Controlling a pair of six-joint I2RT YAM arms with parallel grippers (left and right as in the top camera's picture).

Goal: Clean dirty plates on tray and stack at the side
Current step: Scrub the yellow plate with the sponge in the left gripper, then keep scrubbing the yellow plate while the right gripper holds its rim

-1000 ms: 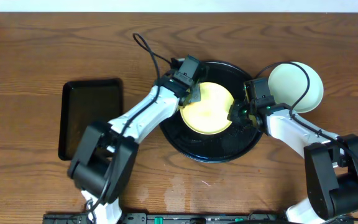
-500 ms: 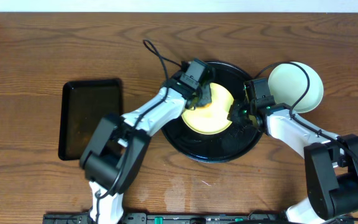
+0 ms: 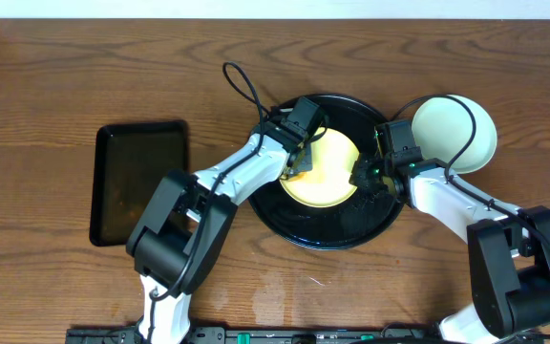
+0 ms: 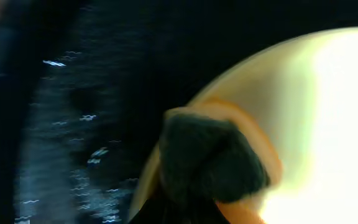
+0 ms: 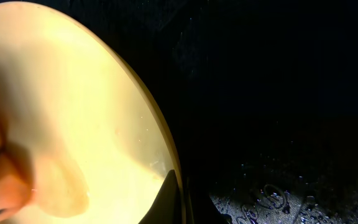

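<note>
A pale yellow plate (image 3: 327, 170) lies tilted in the round black tray (image 3: 327, 229). My left gripper (image 3: 300, 159) is shut on a dark sponge (image 4: 211, 158) with orange edges and presses it on the plate's left rim (image 4: 328, 112). My right gripper (image 3: 362, 178) is shut on the plate's right rim; one dark finger (image 5: 169, 198) lies on the plate's face (image 5: 79, 106). The sponge shows at the plate's lower left in the right wrist view. A pale plate (image 3: 456, 132) lies on the table right of the tray; I cannot tell if others are under it.
A smaller black rectangular tray (image 3: 139, 180) sits on the wooden table at the left. The round tray's floor (image 5: 278, 186) is wet with droplets. A black cable (image 3: 242, 86) loops behind the left arm.
My left gripper swept the sponge to the right over the plate's upper left, then back left and down to the rim. The right gripper and the plate have stayed still.
</note>
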